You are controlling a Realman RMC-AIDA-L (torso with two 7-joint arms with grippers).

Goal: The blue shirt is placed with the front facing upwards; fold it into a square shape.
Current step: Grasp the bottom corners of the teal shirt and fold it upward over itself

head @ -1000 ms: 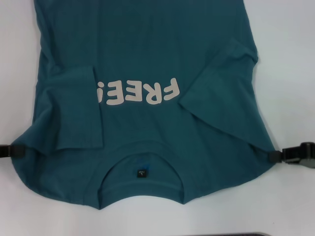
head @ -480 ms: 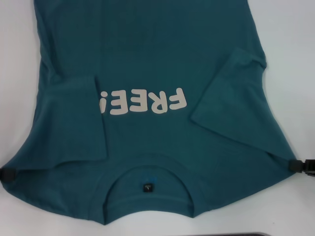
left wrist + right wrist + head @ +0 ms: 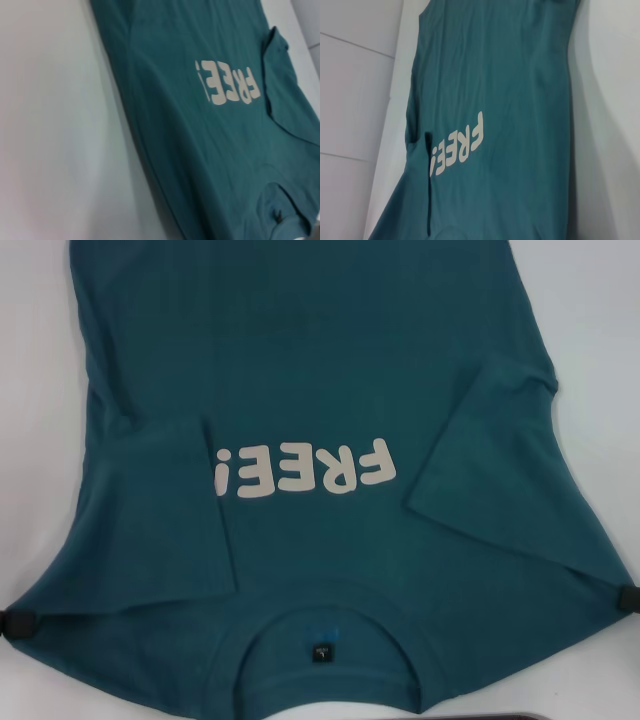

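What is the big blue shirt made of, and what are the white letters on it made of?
The teal-blue short-sleeved shirt looks like soft matte knit cloth, probably cotton: it creases and drapes limply, and its collar seems ribbed. The pale "FREE" letters look like a flat print, smoother than the cloth; whether ink or vinyl, I cannot tell.

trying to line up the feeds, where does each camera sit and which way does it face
Head view: on the robot's head, looking forward and down at the blue shirt on the white table; only the left gripper and right gripper tips show, at the shirt's shoulder corners.
Left wrist view: on the left arm, looking across the shirt from its side; no gripper of its own shows.
Right wrist view: on the right arm, looking across from the opposite side; no gripper shows.
All three share the FREE lettering and the table.
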